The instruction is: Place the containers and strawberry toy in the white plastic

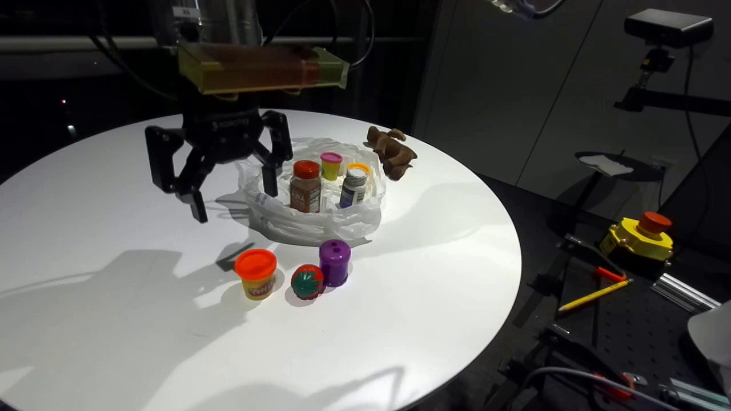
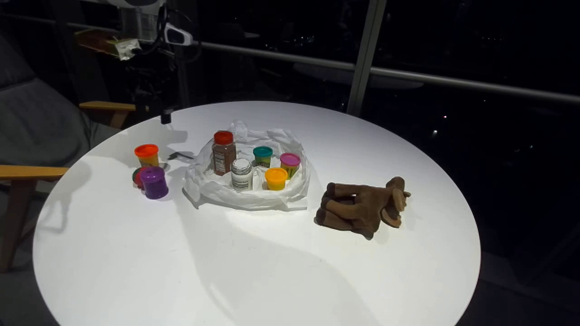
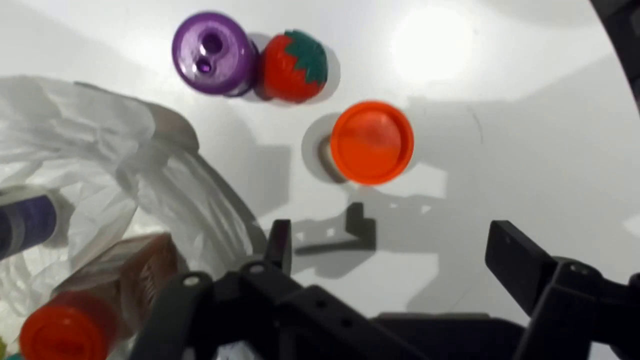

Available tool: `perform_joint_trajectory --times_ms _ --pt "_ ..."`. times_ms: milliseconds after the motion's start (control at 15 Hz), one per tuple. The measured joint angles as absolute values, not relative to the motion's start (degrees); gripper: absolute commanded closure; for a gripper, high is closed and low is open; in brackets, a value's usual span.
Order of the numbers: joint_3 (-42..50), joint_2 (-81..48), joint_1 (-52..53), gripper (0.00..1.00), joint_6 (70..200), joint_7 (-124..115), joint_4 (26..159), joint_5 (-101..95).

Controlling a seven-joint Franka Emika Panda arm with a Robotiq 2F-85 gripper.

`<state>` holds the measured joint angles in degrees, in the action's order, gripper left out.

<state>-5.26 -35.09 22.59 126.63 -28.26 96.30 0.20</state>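
Observation:
My gripper (image 1: 235, 198) is open and empty above the table, beside the white plastic bag (image 1: 311, 227). In the wrist view, its spread fingers (image 3: 395, 245) show nothing between them but table and shadow. The orange-lidded container (image 1: 256, 275) stands upright on the table, ahead of the fingers in the wrist view (image 3: 372, 142). The strawberry toy (image 3: 295, 67) touches or nearly touches the purple container (image 3: 215, 55); it is partly hidden in an exterior view (image 2: 137, 179). In the bag stand a red-lidded jar (image 2: 224, 156), a white bottle (image 2: 242, 175) and yellow-, pink- and teal-lidded tubs (image 2: 263, 156).
A brown plush animal (image 2: 362, 208) lies on the round white table (image 2: 272, 271) beside the bag, away from the loose containers. The red-lidded jar rises above the bag's rim near my gripper. Chairs with wooden arms (image 2: 31, 172) stand past the table's edge.

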Motion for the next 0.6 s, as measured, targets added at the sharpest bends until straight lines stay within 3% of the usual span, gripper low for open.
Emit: perform_joint_trajectory --times_ms 600 --pt "-6.1 -35.3 24.5 0.0 125.7 -25.4 102.1 -1.4"
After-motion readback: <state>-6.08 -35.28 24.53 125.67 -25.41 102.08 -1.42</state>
